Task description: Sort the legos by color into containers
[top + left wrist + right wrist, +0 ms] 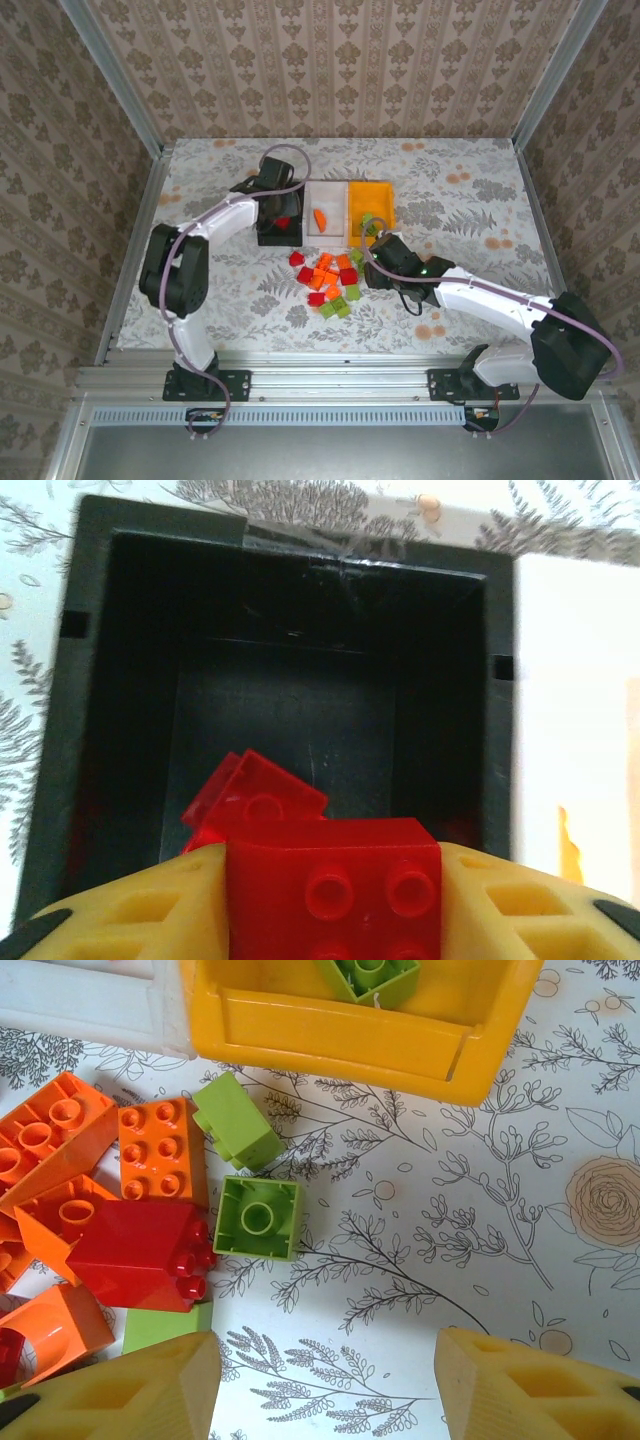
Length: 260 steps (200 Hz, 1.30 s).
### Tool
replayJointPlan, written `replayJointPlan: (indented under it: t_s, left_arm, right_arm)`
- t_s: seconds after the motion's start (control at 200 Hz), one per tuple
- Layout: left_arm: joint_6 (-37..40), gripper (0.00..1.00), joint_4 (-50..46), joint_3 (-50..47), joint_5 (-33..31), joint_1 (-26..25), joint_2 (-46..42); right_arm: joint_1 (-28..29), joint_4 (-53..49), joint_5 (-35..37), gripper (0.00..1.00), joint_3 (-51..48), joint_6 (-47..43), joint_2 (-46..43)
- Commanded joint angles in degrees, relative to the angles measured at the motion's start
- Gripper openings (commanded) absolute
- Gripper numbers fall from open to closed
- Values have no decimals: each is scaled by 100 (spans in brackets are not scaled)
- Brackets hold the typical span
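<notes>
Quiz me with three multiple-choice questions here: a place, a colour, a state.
1. Where is the left gripper?
A) over the black bin
B) over the yellow bin
C) over the loose pile

2. What colour is the brick in the white bin?
A) green
B) orange
C) red

3. How is the right gripper?
A) shut on a green brick
B) open, empty
C) shut with nothing in it

Answers:
1 A: its camera looks into that bin past the red brick it holds.
2 B: an orange brick lies there.
3 B: its jaws stand apart over the table.
</notes>
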Motion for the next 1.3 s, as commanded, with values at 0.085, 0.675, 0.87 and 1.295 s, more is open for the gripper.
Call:
replayJointPlan:
  t_s: [0.085, 0.675, 0.87, 1.295]
  left_arm:
    - [358, 79, -112, 368, 547, 42, 76]
    - [-1203, 100, 1201, -4455, 1162, -268, -5223]
    - [-2409, 100, 1413, -6684, 1190, -424, -7328]
    - [-2553, 100, -326, -6948, 901, -414, -9789]
  right_arm:
    - [36, -114, 2, 60, 93, -86, 30]
    - [1476, -536, -678, 61, 474, 315, 520]
    - [1942, -587, -938, 62, 910, 72, 1532]
    - [1987, -824, -629, 57, 1222, 277, 2165]
